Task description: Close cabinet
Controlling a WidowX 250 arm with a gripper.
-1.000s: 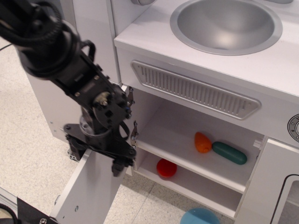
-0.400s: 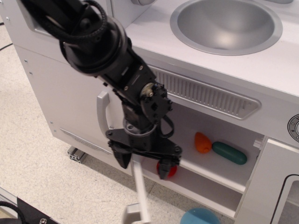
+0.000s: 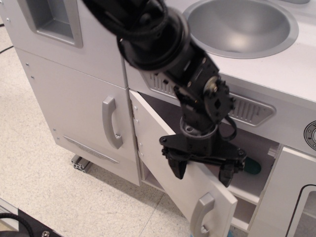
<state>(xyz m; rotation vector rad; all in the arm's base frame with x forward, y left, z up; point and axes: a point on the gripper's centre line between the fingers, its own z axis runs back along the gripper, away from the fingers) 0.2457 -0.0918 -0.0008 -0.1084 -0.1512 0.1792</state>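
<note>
The cabinet is the white compartment under the sink, with one inner shelf partly showing at the right. Its square white door stands about half shut, hinged at the left, with the grey loop handle near its free lower edge. My black gripper hangs over the door's top edge, fingers spread wide, one on each side of the panel. It holds nothing. A green object on the shelf peeks out behind the right finger.
The taller narrow white door with a grey handle is shut at the left. A metal sink bowl sits on the counter above a grey vent grille. A windowed white door stands at the right. Tiled floor lies below.
The arm has swept right and the cabinet door has swung with it from wide open to about half shut. The orange and red objects inside are now hidden.
</note>
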